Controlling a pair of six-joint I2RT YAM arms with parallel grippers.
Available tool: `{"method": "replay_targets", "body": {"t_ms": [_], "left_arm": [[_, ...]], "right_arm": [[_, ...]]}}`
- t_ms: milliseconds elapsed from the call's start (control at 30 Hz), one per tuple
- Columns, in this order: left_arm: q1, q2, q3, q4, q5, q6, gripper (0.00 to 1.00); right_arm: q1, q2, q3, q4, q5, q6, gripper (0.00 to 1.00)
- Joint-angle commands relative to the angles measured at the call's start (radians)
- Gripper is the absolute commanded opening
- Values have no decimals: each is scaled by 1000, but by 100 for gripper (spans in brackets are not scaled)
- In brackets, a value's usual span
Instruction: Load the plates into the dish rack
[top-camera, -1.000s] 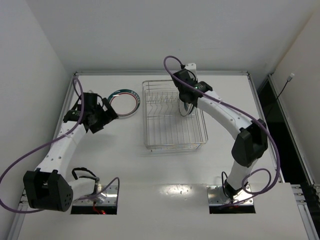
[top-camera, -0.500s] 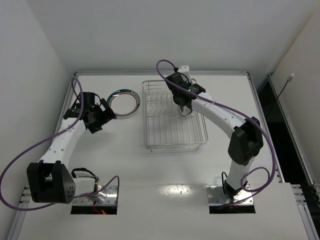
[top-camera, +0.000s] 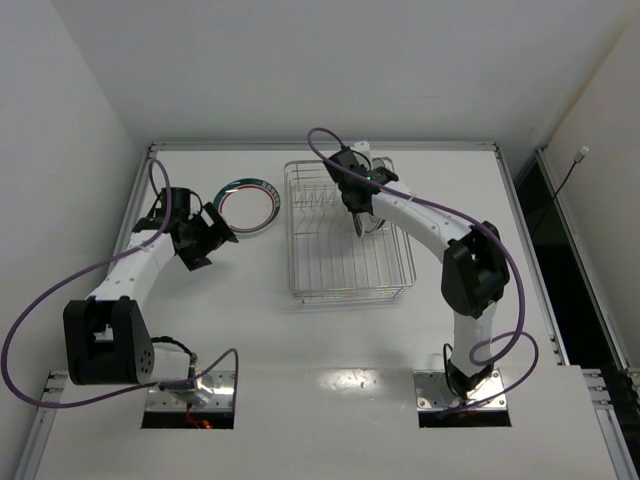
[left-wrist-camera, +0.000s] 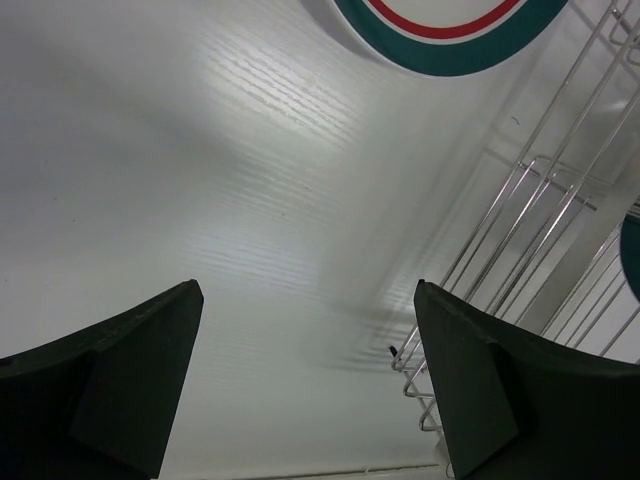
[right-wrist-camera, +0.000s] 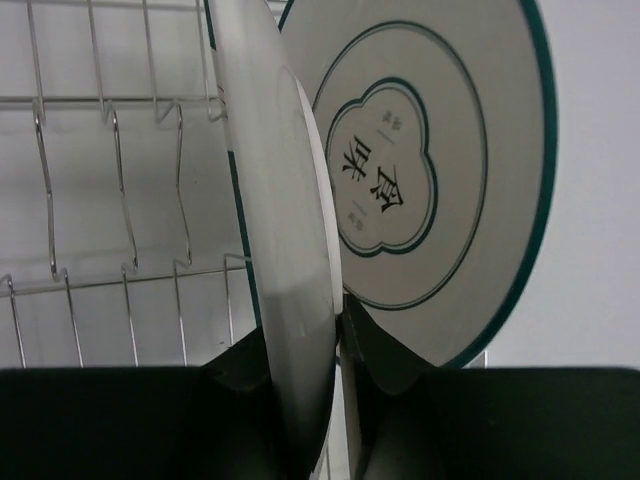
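Right wrist alone shows right claw (right-wrist-camera: 335, 365) pinching edge-on plate (right-wrist-camera: 285, 250), motif plate (right-wrist-camera: 430, 170) behind, left claw (left-wrist-camera: 305, 330) open

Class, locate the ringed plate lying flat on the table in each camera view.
Top external: the ringed plate lies flat just left of the dish rack.
Left wrist: top edge, only an arc of its rim shows.
Right wrist: not in it.
Shared landmark: the dish rack's wires, in all three views.
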Motion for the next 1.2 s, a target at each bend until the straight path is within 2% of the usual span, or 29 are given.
{"method": "replay_targets", "body": {"t_ms": [0,67,100,200,300,400,567,700,867,1100,1167], "left_arm": [[28,47,-29,85,92,-4,85],[28,73,-42,131,142,-27,85],[28,99,-52,150,156,-27,85],[28,139,-63,215,201,-47,85],[38,191,-75,284,240,-57,85],[38,212,-75,361,250,-77,85],[38,287,-61,413,218,-111,85],[38,353,-52,480,184,-154,83],[48,467,11,480,147,-214,79],[57,567,86,496,93,-283,75],[57,593,102,496,93,-292,62]], "right_arm": [[-12,-14,6,39,-63,20,20],[-12,-23,-3,40,-85,20,26],[-12,-37,-3,40,-95,20,37],[-12,-75,9,12,-106,20,58],[-2,-124,41,-57,-94,38,67],[24,-265,36,-57,-80,50,68],[46,-602,-96,3,-137,92,74],[66,-745,-169,3,-169,139,77],[75,-781,-192,-63,-189,170,77],[109,-894,-291,-54,-200,233,77],[109,-903,-300,-74,-200,244,77]]}}
